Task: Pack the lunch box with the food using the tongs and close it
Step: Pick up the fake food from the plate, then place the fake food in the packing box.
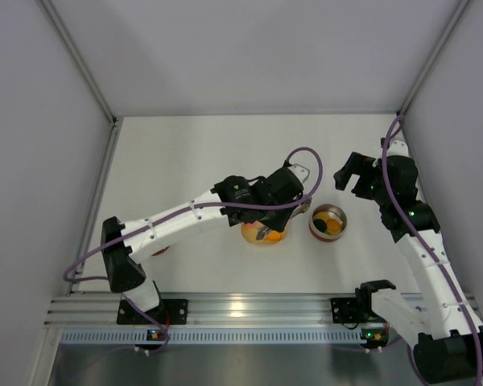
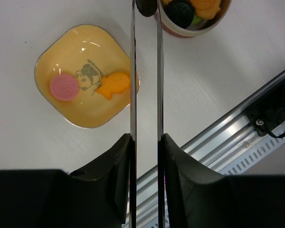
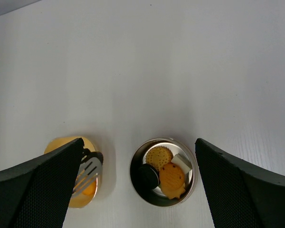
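My left gripper [image 2: 146, 142] is shut on the tongs [image 2: 133, 71], whose two thin silver arms run up the left wrist view over the right edge of a yellow dish [image 2: 66, 52]. A pink round piece of food [image 2: 64, 87] and an orange fish-shaped piece [image 2: 114, 84] lie in that dish. The lunch box [image 3: 136, 180] stands just right of it, holding a dark sandwich cookie [image 3: 148, 175], two tan-orange biscuits and a white piece. The tongs' slotted tip [image 3: 89, 172] hangs over the dish. My right gripper [image 3: 138, 140] is open, high above the lunch box [image 1: 328, 223].
The left arm [image 1: 185, 219] stretches from the near left corner to the table's middle. A bit of red [image 1: 160, 251] shows under its forearm. An aluminium rail [image 1: 249, 305] runs along the near edge. Grey walls close in three sides.
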